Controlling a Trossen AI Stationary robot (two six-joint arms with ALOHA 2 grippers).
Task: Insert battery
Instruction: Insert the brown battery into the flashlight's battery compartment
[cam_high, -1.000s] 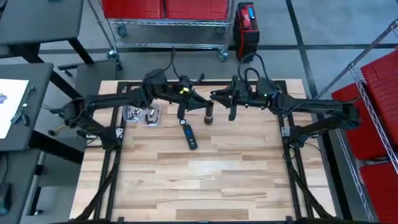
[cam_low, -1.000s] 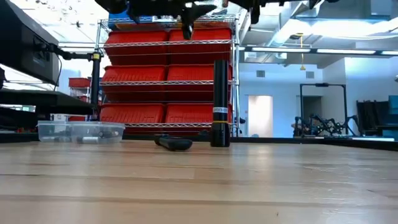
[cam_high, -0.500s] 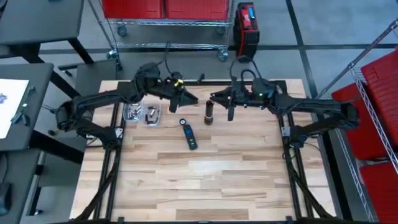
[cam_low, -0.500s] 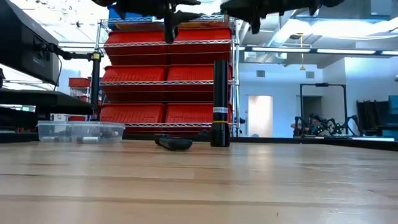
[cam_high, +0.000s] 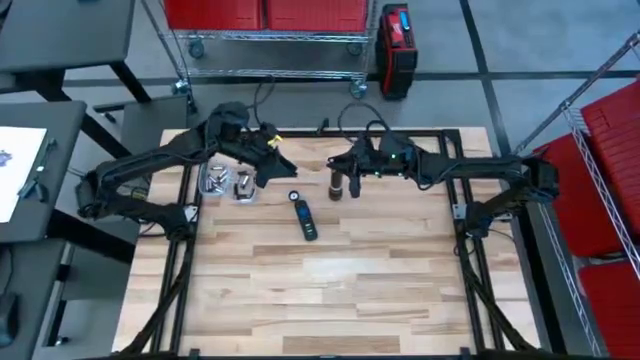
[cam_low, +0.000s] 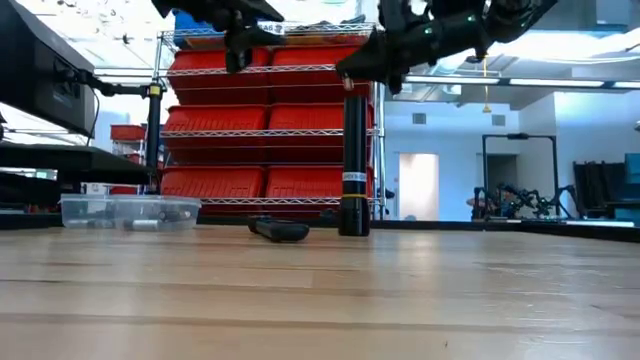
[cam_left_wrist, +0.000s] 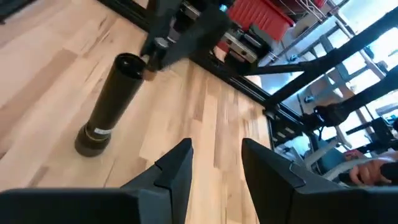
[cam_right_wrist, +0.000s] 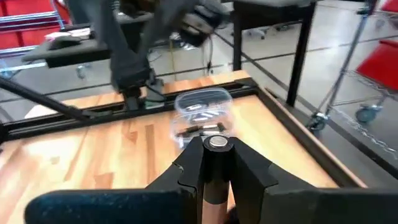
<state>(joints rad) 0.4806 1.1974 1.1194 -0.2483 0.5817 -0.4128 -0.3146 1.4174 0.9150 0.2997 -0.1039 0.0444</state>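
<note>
Battery held above the upright black flashlight body.

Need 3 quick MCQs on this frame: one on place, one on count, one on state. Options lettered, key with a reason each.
1. Where does the clear plastic container sit?
A. by the left arm
B. by the right arm
C. table's near edge

2. How many batteries does the right gripper hold?
A. none
B. one
C. two

3. How is the black cylindrical flashlight body standing?
A. lying flat
B. upright, open end up
C. held aloft

Key:
1 A, the high view puts it under the left arm.
2 B, the right wrist view shows a single copper-coloured battery between the fingers.
3 B, the low view shows it standing on the table; the left wrist view shows its open top, with the left gripper open and empty.
</note>
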